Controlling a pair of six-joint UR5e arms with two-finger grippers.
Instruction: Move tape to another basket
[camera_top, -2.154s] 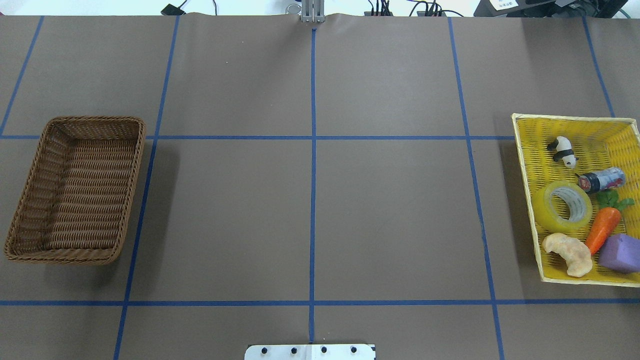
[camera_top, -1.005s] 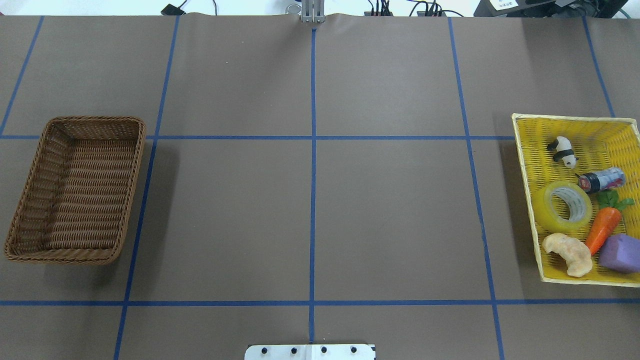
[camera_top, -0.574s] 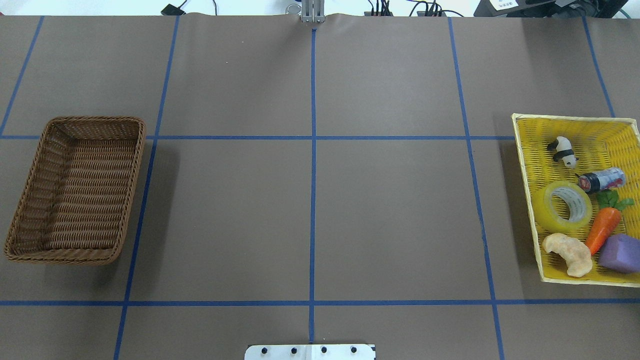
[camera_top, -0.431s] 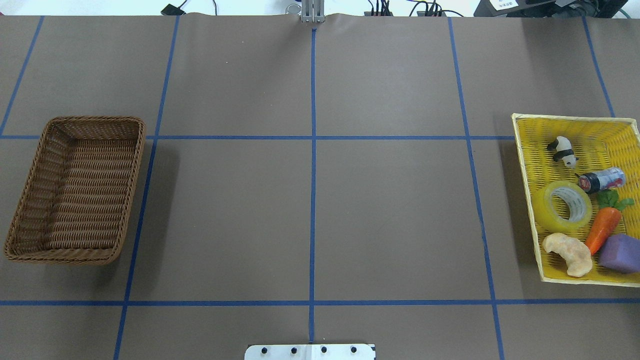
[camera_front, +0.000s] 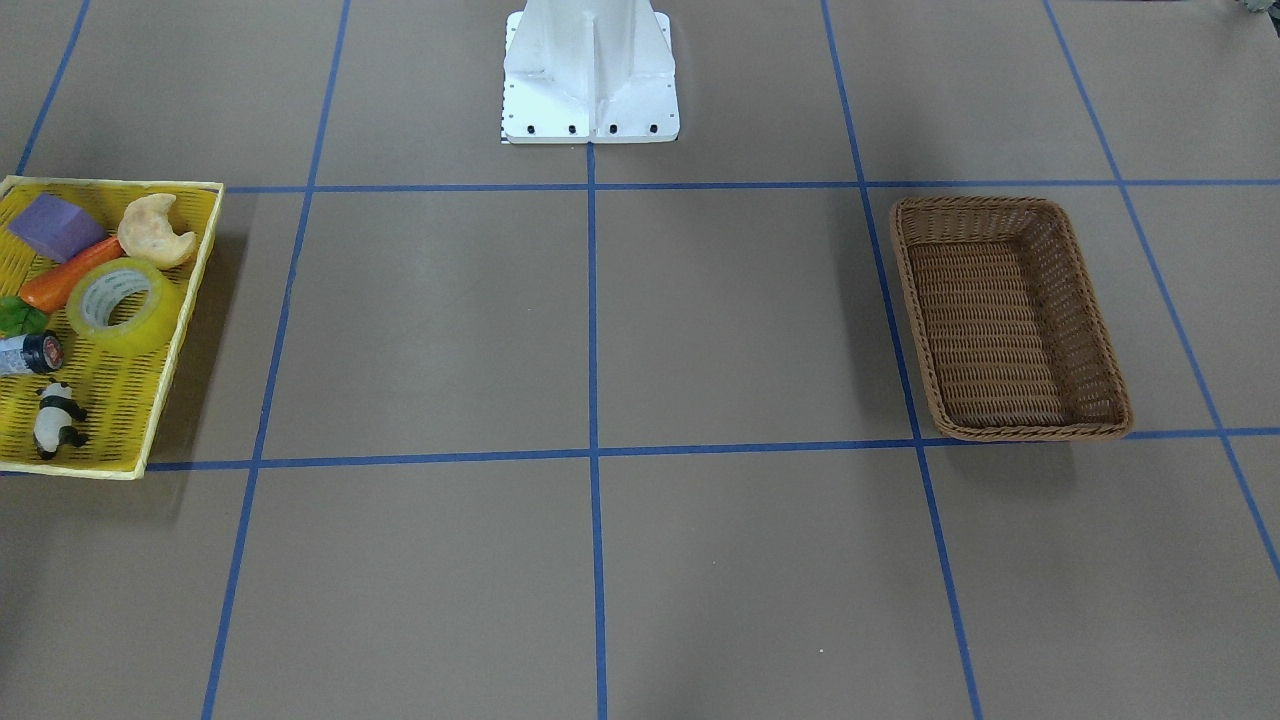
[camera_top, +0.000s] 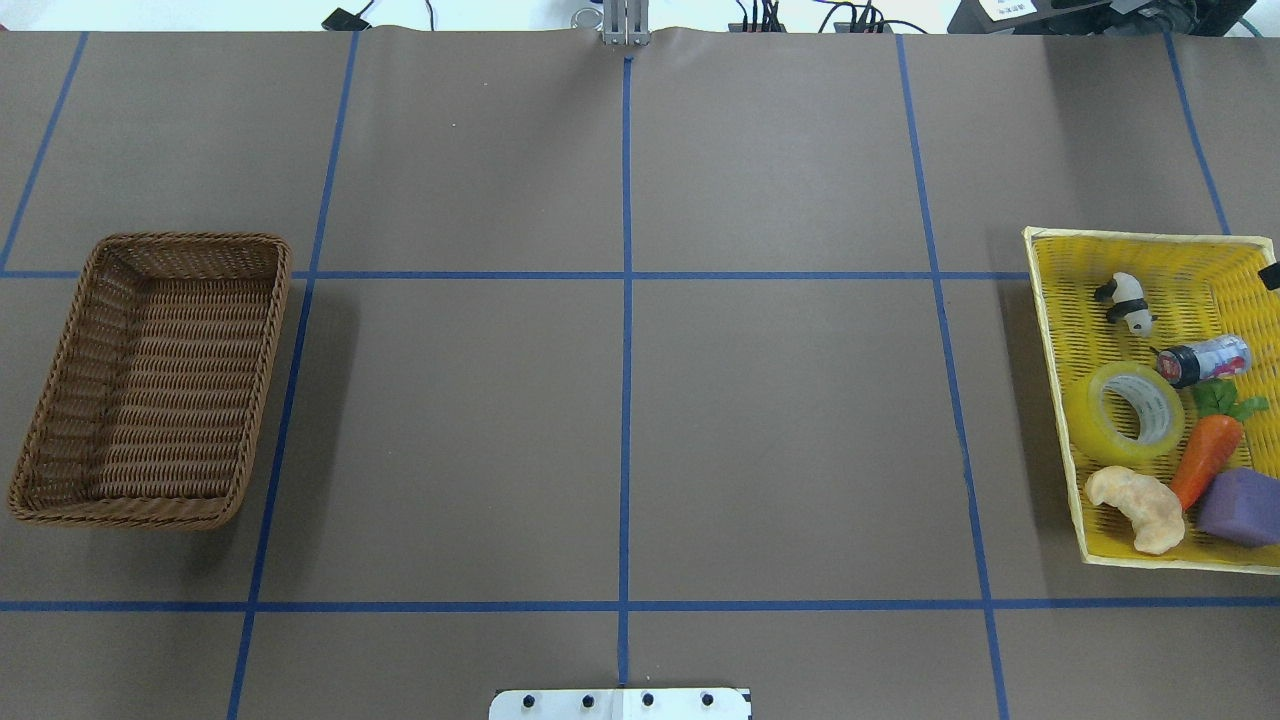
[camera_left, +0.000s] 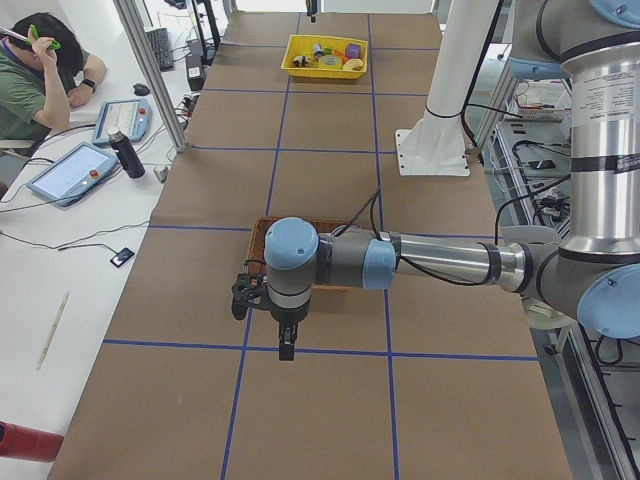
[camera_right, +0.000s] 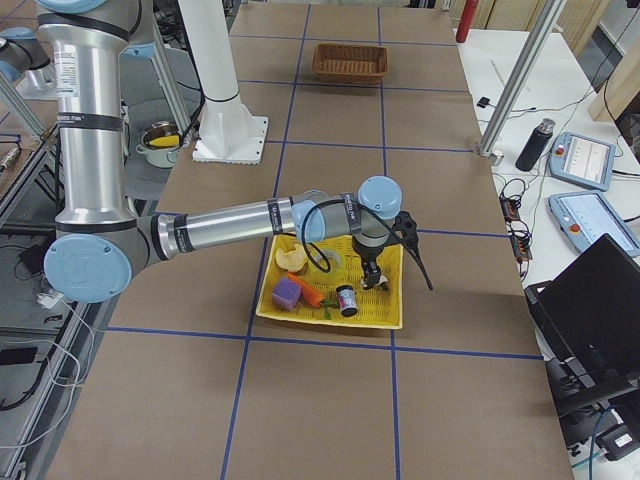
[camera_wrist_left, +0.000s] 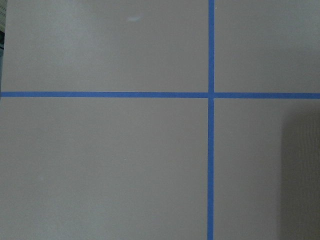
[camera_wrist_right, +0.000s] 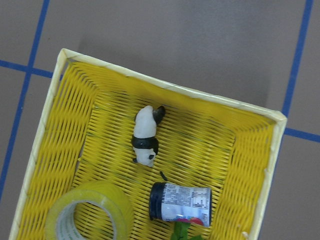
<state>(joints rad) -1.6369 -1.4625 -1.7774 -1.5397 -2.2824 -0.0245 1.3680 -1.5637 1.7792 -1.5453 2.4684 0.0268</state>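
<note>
The tape (camera_top: 1125, 412), a yellow translucent roll lying flat, sits in the yellow mesh tray (camera_top: 1048, 300) at the table's right; it also shows in the front view (camera_front: 120, 303) and the right wrist view (camera_wrist_right: 90, 215). The brown wicker basket (camera_top: 190, 240) stands empty at the table's left (camera_front: 1000, 203). My right gripper (camera_right: 371, 282) hangs over the tray near the panda and bottle; I cannot tell whether it is open. My left gripper (camera_left: 287, 348) hangs above the table beside the basket (camera_left: 258, 235); I cannot tell its state.
The tray also holds a toy panda (camera_top: 1128, 303), a small bottle (camera_top: 1205, 360), a carrot (camera_top: 1205, 455), a croissant (camera_top: 1140, 505) and a purple block (camera_top: 1240, 505). A white post stands at the middle of the table's near edge. An operator (camera_left: 30, 80) sits beyond the far edge.
A small dark part has come into the overhead view at its right edge, over the tray's far corner. The tape, tray contents and basket have not moved.
</note>
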